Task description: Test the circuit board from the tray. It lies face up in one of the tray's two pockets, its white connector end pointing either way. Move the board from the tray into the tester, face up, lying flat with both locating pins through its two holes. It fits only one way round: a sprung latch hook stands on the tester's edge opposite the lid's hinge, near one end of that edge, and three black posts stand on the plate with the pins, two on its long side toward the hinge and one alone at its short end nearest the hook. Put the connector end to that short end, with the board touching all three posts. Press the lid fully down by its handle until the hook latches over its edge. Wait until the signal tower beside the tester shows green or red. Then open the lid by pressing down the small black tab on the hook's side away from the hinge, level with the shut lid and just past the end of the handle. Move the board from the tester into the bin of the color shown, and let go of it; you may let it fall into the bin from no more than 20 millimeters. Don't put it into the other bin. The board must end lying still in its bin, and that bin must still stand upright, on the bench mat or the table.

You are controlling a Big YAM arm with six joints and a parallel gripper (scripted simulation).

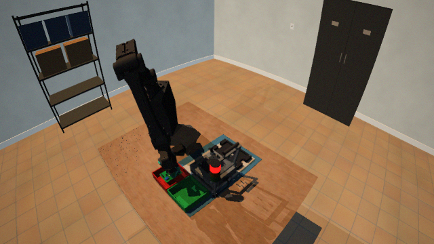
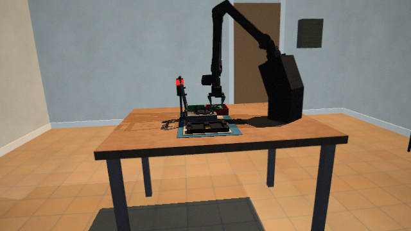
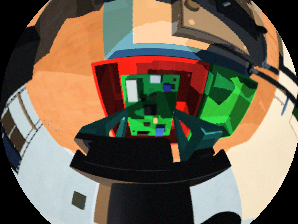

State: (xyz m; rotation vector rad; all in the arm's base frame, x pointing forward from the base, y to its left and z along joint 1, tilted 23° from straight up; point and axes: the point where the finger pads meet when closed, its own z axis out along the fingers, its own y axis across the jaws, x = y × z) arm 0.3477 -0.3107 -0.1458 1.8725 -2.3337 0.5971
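Observation:
My gripper (image 1: 168, 172) hangs low over the red bin (image 1: 159, 176) and is shut on the green circuit board (image 1: 167, 175), gripping it across its width. In the wrist view the board (image 3: 150, 104) sits face up between the two fingers, inside the outline of the red bin (image 3: 107, 90). From the side, the board (image 2: 217, 105) is about level with the red bin's rim (image 2: 222, 110). I cannot tell whether it touches the bin floor. The signal tower (image 1: 214, 167) shows red, also in the side view (image 2: 177, 82). The tester (image 1: 219, 162) stands with its lid raised.
The green bin (image 1: 188, 196) stands right beside the red bin, toward the front, and shows in the wrist view (image 3: 226, 96). The black tray (image 2: 207, 127) lies on the blue mat in front of the tester (image 2: 200, 114). The arm's dark base (image 2: 282, 90) stands behind.

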